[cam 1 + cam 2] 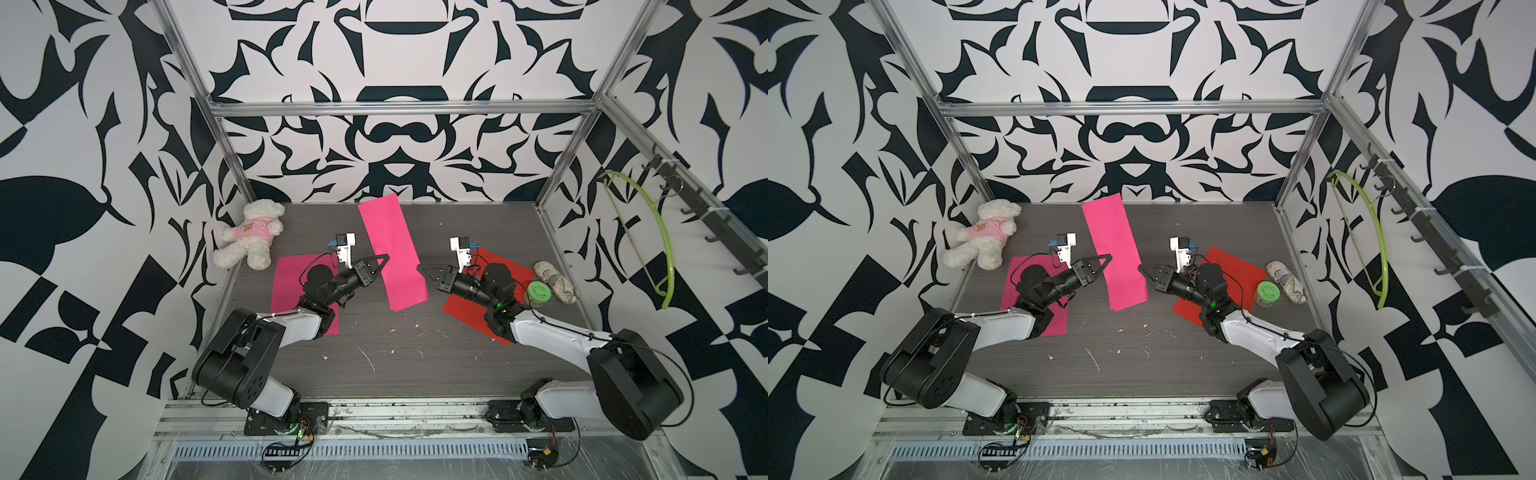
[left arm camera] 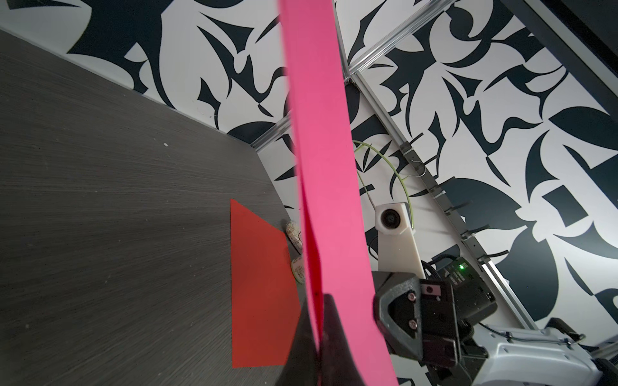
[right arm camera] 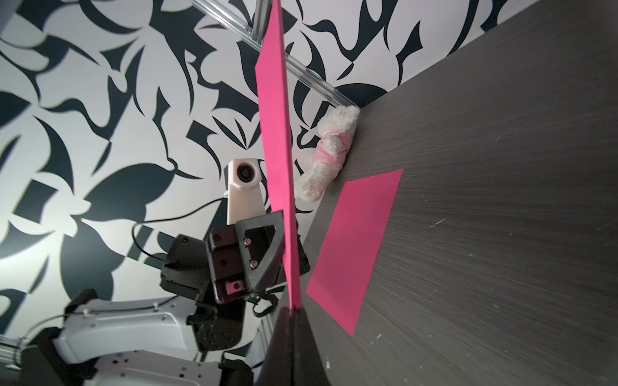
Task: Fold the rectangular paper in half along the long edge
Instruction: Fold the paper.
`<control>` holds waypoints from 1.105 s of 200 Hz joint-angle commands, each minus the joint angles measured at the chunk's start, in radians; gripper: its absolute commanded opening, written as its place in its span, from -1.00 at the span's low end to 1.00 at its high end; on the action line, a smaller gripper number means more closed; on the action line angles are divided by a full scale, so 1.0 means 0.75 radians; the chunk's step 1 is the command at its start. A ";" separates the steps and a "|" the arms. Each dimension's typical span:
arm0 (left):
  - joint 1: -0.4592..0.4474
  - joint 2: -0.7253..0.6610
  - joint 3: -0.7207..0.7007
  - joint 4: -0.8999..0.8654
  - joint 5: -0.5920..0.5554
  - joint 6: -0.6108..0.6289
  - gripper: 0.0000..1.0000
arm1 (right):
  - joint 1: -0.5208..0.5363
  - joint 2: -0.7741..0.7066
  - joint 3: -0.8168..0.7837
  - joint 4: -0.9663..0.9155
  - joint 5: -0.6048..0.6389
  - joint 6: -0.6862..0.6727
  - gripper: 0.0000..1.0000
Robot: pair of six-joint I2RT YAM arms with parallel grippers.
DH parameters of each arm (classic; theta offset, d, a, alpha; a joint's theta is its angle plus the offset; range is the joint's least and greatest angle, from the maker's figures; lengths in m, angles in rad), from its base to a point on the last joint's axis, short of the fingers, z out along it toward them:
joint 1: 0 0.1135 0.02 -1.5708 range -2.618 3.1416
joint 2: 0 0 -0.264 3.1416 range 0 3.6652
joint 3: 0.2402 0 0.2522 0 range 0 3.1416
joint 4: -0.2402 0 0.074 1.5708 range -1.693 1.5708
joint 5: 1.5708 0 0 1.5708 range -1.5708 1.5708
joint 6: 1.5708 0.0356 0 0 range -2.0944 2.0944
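Above the table [image 1: 374,340] in both top views, pink paper [image 1: 392,253] is held off the surface, pinched between left gripper [image 1: 385,258] and right gripper [image 1: 420,268]. Left wrist view: jaws clamped on the paper, two layers seen. Right wrist view: jaws closed on the paper's edge.
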 commanded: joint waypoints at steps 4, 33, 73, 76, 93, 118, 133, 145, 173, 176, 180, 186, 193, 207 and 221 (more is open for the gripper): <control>0.020 0.011 0.043 0.062 -0.024 -0.007 -1.00 | 0.009 -0.037 0.018 0.039 -0.032 -0.006 -0.53; 0.028 0.012 0.056 0.064 -0.036 -0.008 -1.00 | 0.010 -0.025 0.025 0.039 -0.059 -0.002 -0.90; 0.040 0.017 0.076 0.064 -0.045 -0.004 -1.00 | 0.015 -0.017 0.026 0.036 -0.062 0.008 -0.24; 0.042 0.016 0.076 0.064 -0.044 -0.003 -1.00 | 0.013 -0.017 0.025 0.033 -0.064 0.007 -0.28; 0.053 0.023 0.083 0.064 -0.047 -0.003 -1.00 | 0.013 -0.017 0.027 0.027 -0.075 0.004 -1.00; 0.069 0.023 0.093 0.066 -0.043 -0.003 -1.00 | 0.015 -0.026 0.023 0.021 -0.071 0.006 -0.50; 0.079 0.025 0.101 0.067 -0.034 -0.005 -1.00 | 0.014 -0.034 0.018 0.015 -0.060 0.003 -0.39; 0.089 0.023 0.107 0.066 -0.029 -0.003 -1.00 | 0.014 -0.039 0.019 0.009 -0.063 -0.004 -1.00; 0.110 0.021 0.117 0.064 -0.018 -0.006 -1.00 | 0.014 -0.047 0.017 0.001 -0.055 -0.006 -0.50; 0.112 0.021 0.117 0.065 -0.018 -0.006 -1.00 | 0.015 -0.050 0.016 0.000 -0.051 -0.008 -0.43; 0.114 0.021 0.117 0.064 -0.018 -0.007 -1.00 | 0.015 -0.051 0.014 -0.003 -0.049 -0.008 -0.39; 0.116 0.019 0.119 0.064 -0.016 -0.008 -1.00 | 0.015 -0.052 0.013 -0.007 -0.048 -0.011 -0.46; 0.118 0.020 0.121 0.062 -0.016 -0.008 -1.00 | 0.014 -0.054 0.014 -0.010 -0.053 -0.017 -0.92; 0.124 0.020 0.123 0.064 -0.018 -0.008 -1.00 | 0.015 -0.055 0.014 -0.012 -0.060 -0.015 -1.00; 0.129 0.021 0.126 0.064 -0.016 -0.010 -1.00 | 0.014 -0.056 0.011 -0.016 -0.046 -0.012 -0.52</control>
